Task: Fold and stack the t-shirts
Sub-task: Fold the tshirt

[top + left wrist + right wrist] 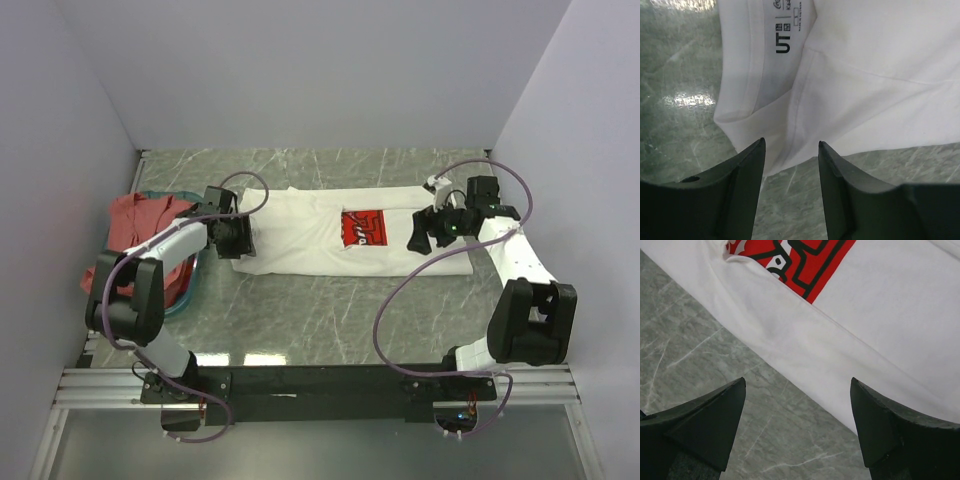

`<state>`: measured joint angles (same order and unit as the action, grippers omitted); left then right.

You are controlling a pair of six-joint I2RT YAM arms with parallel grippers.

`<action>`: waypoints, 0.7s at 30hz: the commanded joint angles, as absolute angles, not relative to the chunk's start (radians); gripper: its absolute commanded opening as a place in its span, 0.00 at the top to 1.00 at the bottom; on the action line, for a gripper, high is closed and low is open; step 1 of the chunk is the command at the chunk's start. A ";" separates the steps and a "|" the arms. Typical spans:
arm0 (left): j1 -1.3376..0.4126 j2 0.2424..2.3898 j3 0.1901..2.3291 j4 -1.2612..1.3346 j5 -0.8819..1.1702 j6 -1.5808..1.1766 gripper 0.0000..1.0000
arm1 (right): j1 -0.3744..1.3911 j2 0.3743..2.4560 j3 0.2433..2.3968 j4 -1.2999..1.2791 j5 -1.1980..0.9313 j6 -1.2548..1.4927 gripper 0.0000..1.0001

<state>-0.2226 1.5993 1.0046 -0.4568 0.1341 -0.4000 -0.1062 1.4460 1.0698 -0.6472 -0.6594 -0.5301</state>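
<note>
We see the white t-shirt (300,240) laid out across the grey marble table (330,310), its red print (362,228) facing up. Our left gripper (790,145) sits at the collar end with its jaws parted and nothing between them. The right gripper (797,385) is spread wide over the shirt's edge beside the print. The salmon-red t-shirt (140,215) lies crumpled at the left, seemingly in the teal basket (188,295), though the arm hides much of it.

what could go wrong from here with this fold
1. The left fingers straddle the collar corner of the white t-shirt, where layers overlap; they may pinch only one layer.
2. The right fingers hang wide open half over bare table; they might close beside the edge.
3. The left arm passes over the red t-shirt in the basket and could drag it.
</note>
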 commanded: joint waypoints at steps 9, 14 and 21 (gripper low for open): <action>-0.227 1.609 1.014 -0.474 0.169 -0.377 0.93 | -0.133 1.385 1.042 -0.664 -0.678 -0.566 0.09; -0.227 1.497 0.940 -0.522 0.181 -0.406 0.99 | -0.169 1.362 1.019 -0.638 -0.583 -0.572 0.09; -0.225 1.454 0.864 -0.542 0.161 -0.422 0.99 | -0.320 1.423 1.042 -0.655 -0.526 -0.609 0.09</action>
